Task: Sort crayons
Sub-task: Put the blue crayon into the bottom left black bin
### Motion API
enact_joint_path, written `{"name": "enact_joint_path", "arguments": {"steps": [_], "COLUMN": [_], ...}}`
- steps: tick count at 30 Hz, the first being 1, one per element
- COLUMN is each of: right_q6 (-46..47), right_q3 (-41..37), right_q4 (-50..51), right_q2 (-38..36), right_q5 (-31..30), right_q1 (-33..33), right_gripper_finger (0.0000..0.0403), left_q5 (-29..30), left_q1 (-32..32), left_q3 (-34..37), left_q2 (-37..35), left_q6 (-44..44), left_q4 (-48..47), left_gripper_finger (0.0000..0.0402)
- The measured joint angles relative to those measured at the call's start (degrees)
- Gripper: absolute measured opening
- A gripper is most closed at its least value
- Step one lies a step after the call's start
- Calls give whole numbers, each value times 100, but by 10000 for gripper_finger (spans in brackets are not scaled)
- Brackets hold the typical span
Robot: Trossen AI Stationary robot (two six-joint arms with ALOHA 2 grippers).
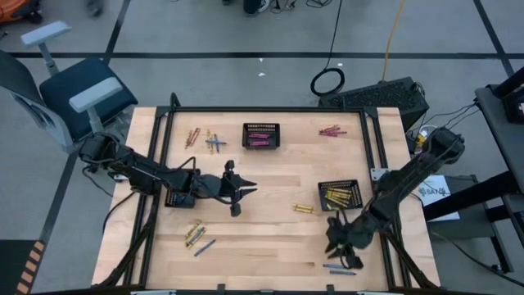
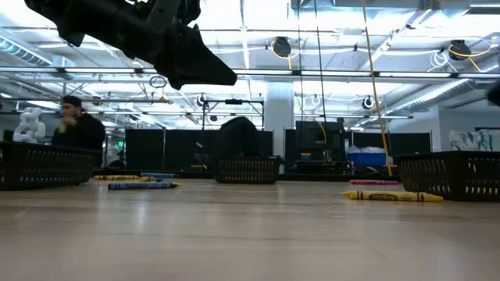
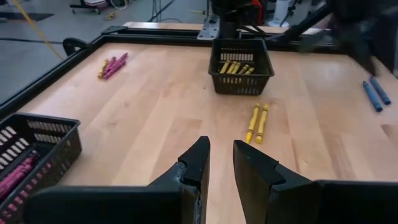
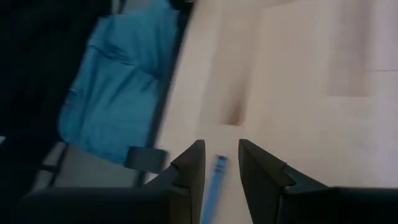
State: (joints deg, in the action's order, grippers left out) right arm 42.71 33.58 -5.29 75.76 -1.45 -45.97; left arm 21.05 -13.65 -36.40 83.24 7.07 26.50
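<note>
We're hovering the right gripper [image 4: 219,167], jaws slightly apart w/ nothing pinched, over a blue crayon [image 4: 211,186] nr the table [image 1: 270,205] edge, risking knocking it off; left gripper [image 3: 221,163], narrowly parted & empty, is waiting mid-table.

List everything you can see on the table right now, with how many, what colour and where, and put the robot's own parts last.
Baskets: three, black; far centre, right side, left under the left arm.
Pink crayons: in far-centre basket; loose group far right.
Yellow crayons: in right basket; pair at centre; some near left.
Mixed crayons: far left.
Blue crayons: near right edge; one near left.
Left gripper: one, dark, centre, empty.
Right gripper: one, dark, above blue crayons.
</note>
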Motion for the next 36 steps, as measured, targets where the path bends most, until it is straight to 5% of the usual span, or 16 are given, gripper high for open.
{"name": "enact_joint_path", "arguments": {"steps": [13, 19, 36], "right_q6": [-1040, -1329, -1325], "right_q3": [583, 979, 1116], "right_q4": [-107, 515, 1289], "right_q2": [1495, 1937, 2051], "right_q5": [-42, -726, -1530], "right_q1": [-730, -985, -1003], "right_gripper_finger": [136, 145, 133], "left_q5": [52, 51, 51], "left_q1": [0, 0, 0], "left_q3": [0, 0, 0], "left_q2": [0, 0, 0], "left_q6": [1, 0, -2], "left_q4": [0, -2, -2], "left_gripper_finger": [70, 70, 70]}}
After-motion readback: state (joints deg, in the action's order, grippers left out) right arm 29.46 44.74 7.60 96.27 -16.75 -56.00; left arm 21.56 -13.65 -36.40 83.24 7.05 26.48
